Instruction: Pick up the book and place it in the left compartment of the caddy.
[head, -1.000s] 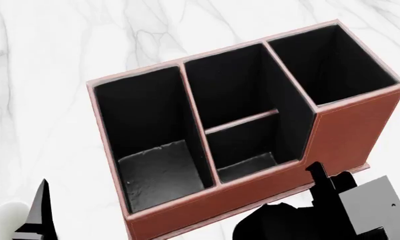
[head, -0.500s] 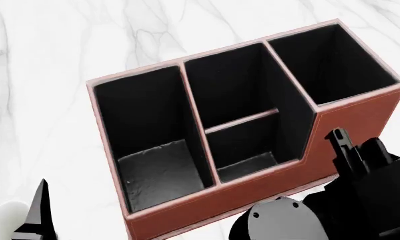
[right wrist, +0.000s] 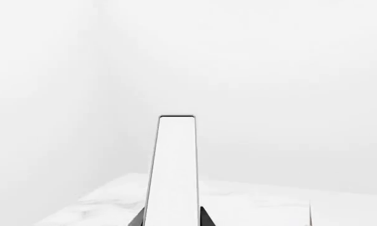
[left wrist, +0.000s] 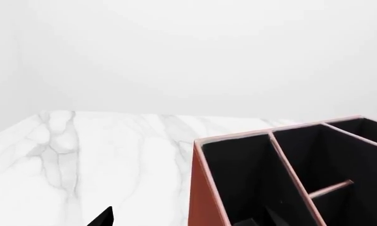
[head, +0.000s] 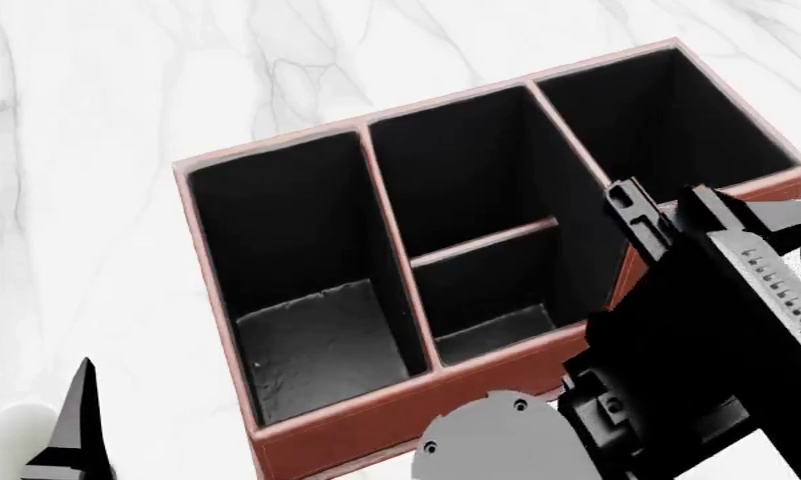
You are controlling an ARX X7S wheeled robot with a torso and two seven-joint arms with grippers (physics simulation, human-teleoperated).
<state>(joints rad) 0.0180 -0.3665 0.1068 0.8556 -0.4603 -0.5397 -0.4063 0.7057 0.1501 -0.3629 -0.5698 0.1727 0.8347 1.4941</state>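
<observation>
Showing only a fingertip, the left hand (left wrist: 103,217) sits beside the caddy (left wrist: 204,197); its opening cannot be told. Head view: left compartment (head: 307,270) holds nothing. Right wrist view: right hand (right wrist: 172,217) clamps the upright book (right wrist: 172,174).

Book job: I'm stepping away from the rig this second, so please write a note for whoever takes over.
Right gripper: jaws shut on the book, held upright, near the caddy's right end.
Left gripper: low, off the caddy's left front corner; can't tell if it is open or shut.
Done: book picked up.
Left: carry it over the left compartment, empty now, and lower it in.
</observation>
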